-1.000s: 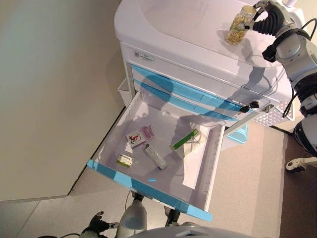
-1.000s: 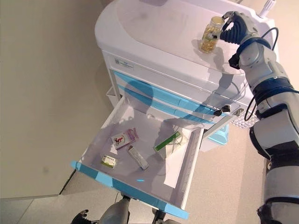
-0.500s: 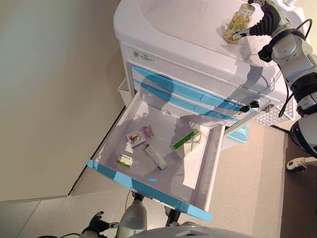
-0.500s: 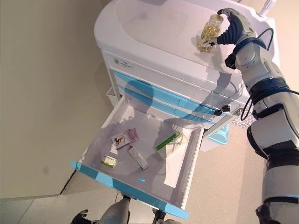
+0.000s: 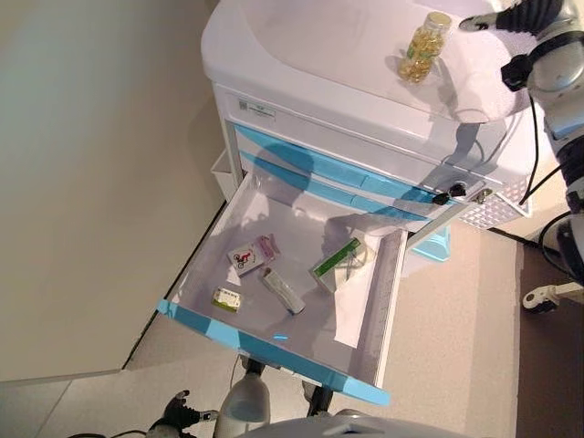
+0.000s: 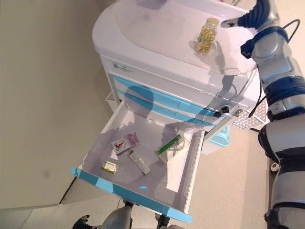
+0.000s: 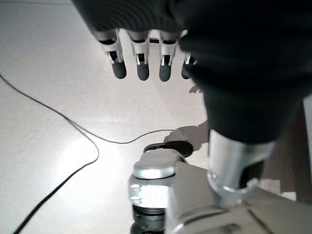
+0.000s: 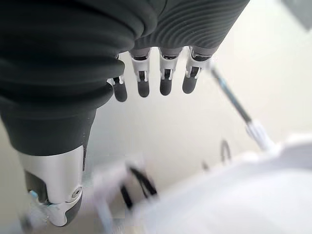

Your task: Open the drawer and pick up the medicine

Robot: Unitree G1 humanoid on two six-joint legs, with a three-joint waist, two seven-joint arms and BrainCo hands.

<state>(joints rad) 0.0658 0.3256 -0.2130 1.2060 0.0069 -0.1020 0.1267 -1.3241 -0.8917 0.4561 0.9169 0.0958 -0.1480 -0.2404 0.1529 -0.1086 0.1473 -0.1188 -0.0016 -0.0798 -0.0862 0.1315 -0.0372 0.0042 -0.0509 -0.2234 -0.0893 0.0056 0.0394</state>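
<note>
Medicine bottle is standing upright on the white top of the cart, long axis vertical, pale cap up, clear wall showing yellow capsules. No label on it can be made out.

Right hand is hovering just beside the bottle, near the cart's far right edge, apart from it; in the right wrist view its fingers are hanging straight and spread, holding nothing.

Left hand is hanging low over the floor, fingers straight and relaxed, empty.

Drawer with its blue front is standing pulled fully out below the cart's blue-striped drawer fronts. Lying in it:
- pink-and-white box with a red figure printed on it, wording too small to read;
- small yellow-green packet near the front left corner;
- white oblong box, long axis running diagonally toward the front right;
- green-edged box, tilted, long axis running toward the back right;
- bright patch of light along the right wall.

A small white label is sitting on the cart's front just under the top; its print is unreadable.
</note>
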